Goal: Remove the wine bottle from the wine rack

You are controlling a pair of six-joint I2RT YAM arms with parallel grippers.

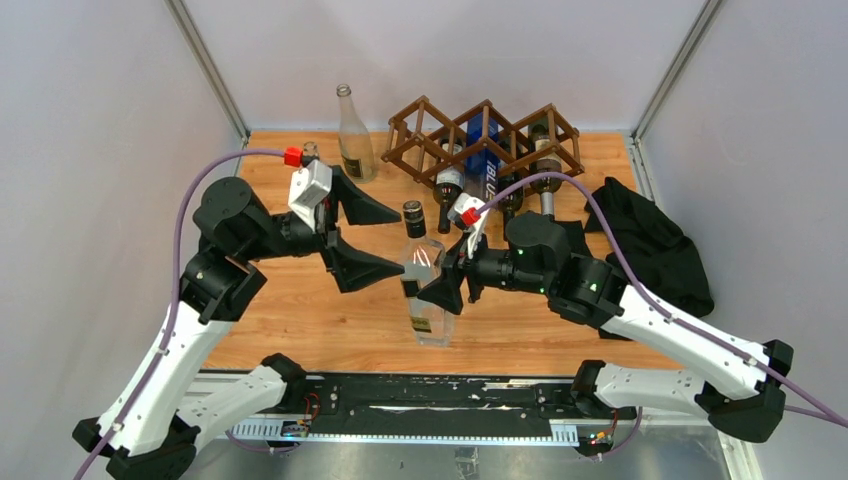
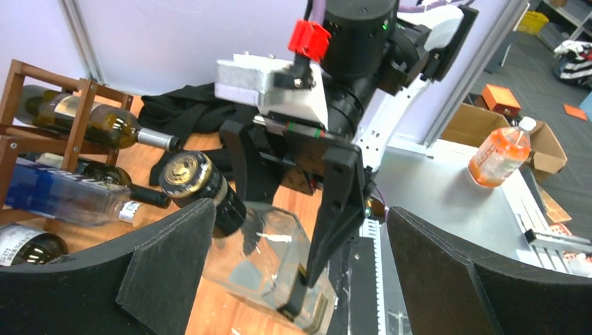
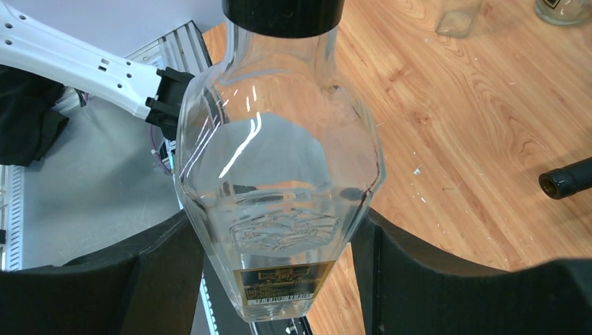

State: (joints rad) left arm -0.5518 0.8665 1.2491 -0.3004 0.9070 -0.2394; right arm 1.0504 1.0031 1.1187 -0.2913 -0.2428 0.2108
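The right gripper (image 3: 279, 276) is clamping the clear black-capped bottle (image 1: 428, 300) by its body, one finger pressing on each side. The bottle is held in the air above the middle of the wooden table (image 1: 300, 330), well apart from the rack. At its 9 o'clock the left gripper (image 1: 398, 240) is hovering with fingers spread wide, touching nothing. At 12 o'clock the wine rack (image 1: 455, 123) is holding dark bottles (image 1: 447, 185) and a blue one (image 1: 482, 160).
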